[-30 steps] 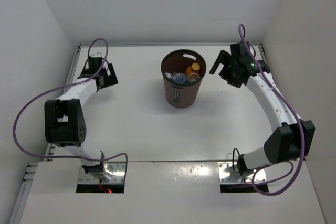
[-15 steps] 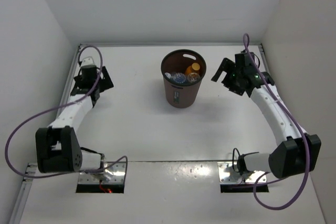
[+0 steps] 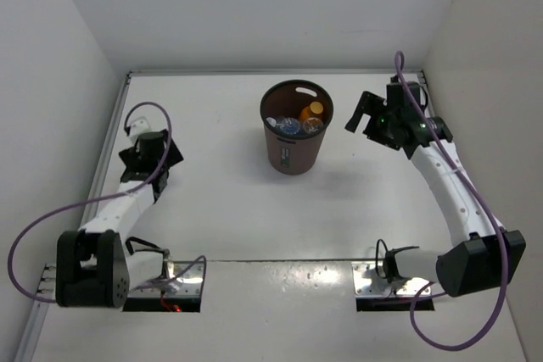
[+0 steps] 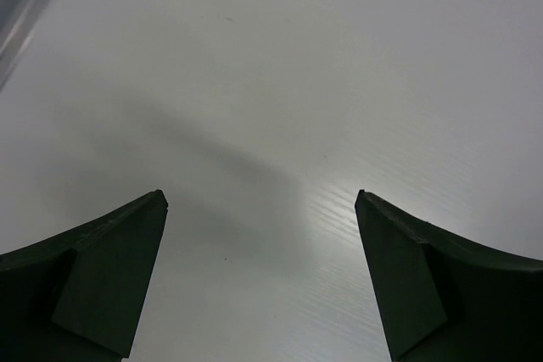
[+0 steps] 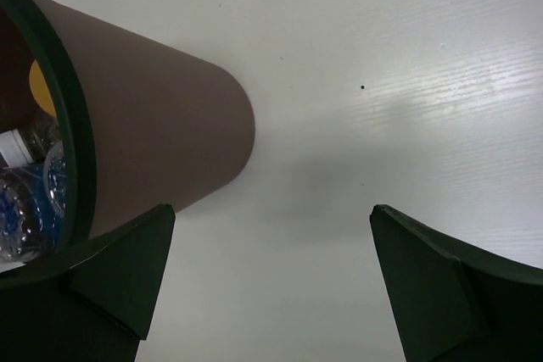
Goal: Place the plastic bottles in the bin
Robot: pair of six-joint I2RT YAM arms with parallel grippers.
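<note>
bottles [image 3: 291,125] half hidden inside bin [image 3: 309,151], label [image 3: 282,157] unreadable

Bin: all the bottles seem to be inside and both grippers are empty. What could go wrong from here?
1. The right gripper hangs open close beside the bin. A swing toward it could knock the tapered bin over and spill the bottles.
2. The orange bottle appears to lie on top of the pile near the rim, so a jolt might tip it out.

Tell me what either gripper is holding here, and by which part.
Nothing. The left gripper and the right gripper are both open and empty; the bottles lie inside the bin.
</note>
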